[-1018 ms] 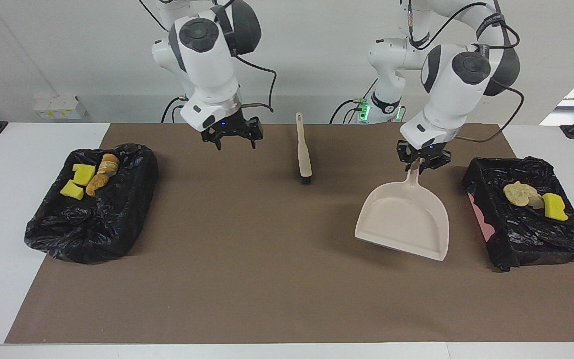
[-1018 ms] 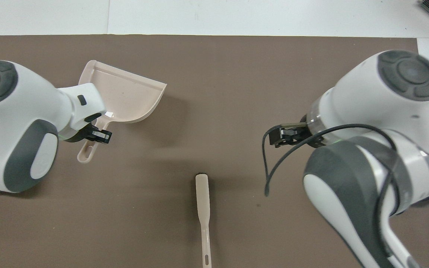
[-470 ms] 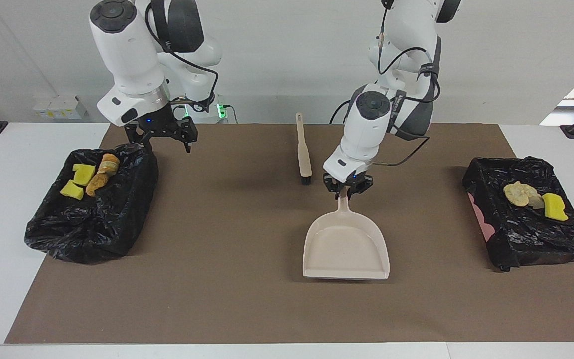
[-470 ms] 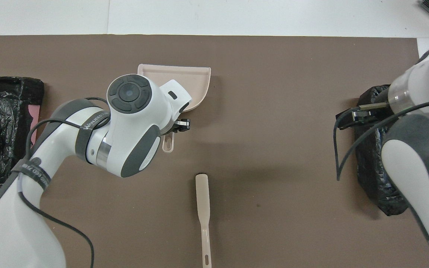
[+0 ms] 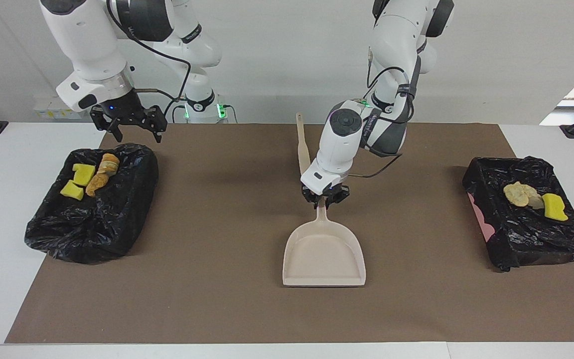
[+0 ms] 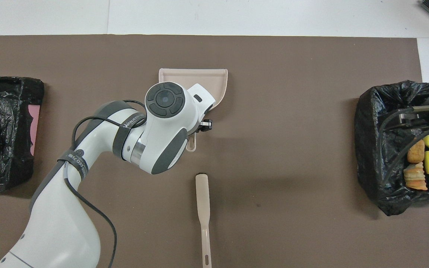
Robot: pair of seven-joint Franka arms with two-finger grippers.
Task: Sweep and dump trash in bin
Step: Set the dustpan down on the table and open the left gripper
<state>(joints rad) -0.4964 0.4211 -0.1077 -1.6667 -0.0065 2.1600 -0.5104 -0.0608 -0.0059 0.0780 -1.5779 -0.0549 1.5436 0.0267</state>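
Currently the left gripper (image 5: 325, 198) clamps the dustpan (image 5: 324, 254) handle at mat centre; right gripper (image 5: 128, 122), jaws wide, hovers at ten o'clock. Trash (image 5: 90, 177) sits in both bins (image 5: 92, 219). Risk: releasing before the pan rests flat, tipping it.

Two white arms with dark grey round joint caps. Black fingers (image 5: 325, 199) on small black hands. Thin black cables looping along both. Tiny blue light above the fingers; green glow lower down.
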